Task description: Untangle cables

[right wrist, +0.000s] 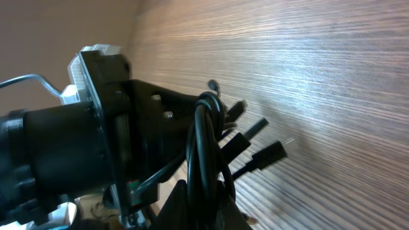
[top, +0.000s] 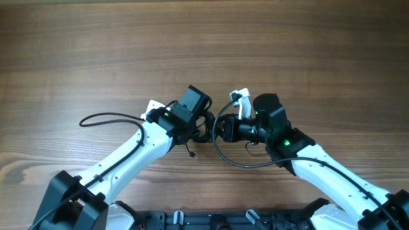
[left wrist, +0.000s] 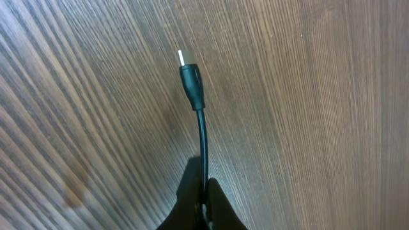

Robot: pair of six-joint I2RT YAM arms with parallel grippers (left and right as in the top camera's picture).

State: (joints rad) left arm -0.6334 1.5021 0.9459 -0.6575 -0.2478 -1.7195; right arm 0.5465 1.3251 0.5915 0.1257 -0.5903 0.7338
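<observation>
The left gripper (left wrist: 203, 195) is clamping a single thin black cord (left wrist: 202, 131) between its closed fingertips. The cord is running straight out ahead of them over the wooden table (left wrist: 307, 96) and ending in a small black plug (left wrist: 193, 86), whose pale metal tip is pointing away from the gripper. The right gripper (right wrist: 203, 191) is pinching a bunch of looped black cables (right wrist: 204, 137) that is rising just ahead of its fingers. Three plug ends (right wrist: 273, 154) are fanning out from the bunch on its far side, and the left arm's black wrist housing (right wrist: 96, 147) is sitting close on its other side. From overhead the two grippers are meeting almost tip to tip with the tangle between them, and one loose end (top: 190, 153) is dangling just behind the left gripper, toward the robot's base.
</observation>
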